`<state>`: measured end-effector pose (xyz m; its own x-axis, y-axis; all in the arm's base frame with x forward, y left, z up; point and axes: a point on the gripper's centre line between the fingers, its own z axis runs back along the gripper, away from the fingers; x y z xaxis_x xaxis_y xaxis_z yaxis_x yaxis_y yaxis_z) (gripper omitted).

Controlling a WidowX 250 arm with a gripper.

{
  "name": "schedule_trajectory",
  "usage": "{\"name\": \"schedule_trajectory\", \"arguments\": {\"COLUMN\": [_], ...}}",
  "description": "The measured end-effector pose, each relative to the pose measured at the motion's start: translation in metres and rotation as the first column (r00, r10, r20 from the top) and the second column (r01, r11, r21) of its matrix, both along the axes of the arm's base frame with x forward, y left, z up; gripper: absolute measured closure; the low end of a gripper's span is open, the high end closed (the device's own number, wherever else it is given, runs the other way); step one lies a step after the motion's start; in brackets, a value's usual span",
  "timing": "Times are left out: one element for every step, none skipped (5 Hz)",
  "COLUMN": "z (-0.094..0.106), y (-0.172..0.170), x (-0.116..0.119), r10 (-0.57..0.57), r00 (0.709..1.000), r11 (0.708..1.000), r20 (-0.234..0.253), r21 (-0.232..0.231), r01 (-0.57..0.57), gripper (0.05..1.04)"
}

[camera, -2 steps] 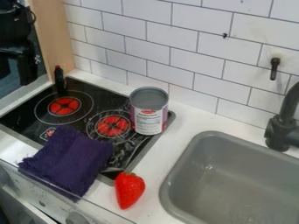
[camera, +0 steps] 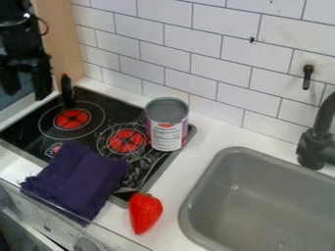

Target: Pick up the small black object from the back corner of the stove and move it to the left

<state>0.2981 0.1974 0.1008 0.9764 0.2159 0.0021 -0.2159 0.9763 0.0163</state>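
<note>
Black gripper near the black bottle, jaws wide apart.
The bottle stands at the stove's far corner, the can by its right corner, the purple cloth over its front edge, the strawberry by its near corner.

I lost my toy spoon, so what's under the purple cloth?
The cloth lies partly on the black stovetop and partly on the white counter. Anything else beneath it is covered, so I can't tell.

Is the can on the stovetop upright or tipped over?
Upright. The can stands at the edge of the stovetop, its round end facing up and its side wall rising from the surface.
</note>
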Motion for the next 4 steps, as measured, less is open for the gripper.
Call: {"name": "schedule_trajectory", "arguments": {"z": [-0.012, -0.018, -0.023, -0.02], "y": [-0.014, -0.016, -0.008, -0.003], "x": [0.03, 0.053, 0.064, 0.067], "r10": [0.006, 0.025, 0.079, 0.121], "r00": [1.0, 1.0, 0.997, 0.992], "r11": [0.999, 0.999, 0.996, 0.99], "r20": [0.009, -0.004, -0.026, -0.02], "r21": [0.046, 0.04, 0.052, 0.073], "r01": [-0.006, -0.024, -0.077, -0.119], "gripper": [0.083, 0.083, 0.083, 0.083]}}
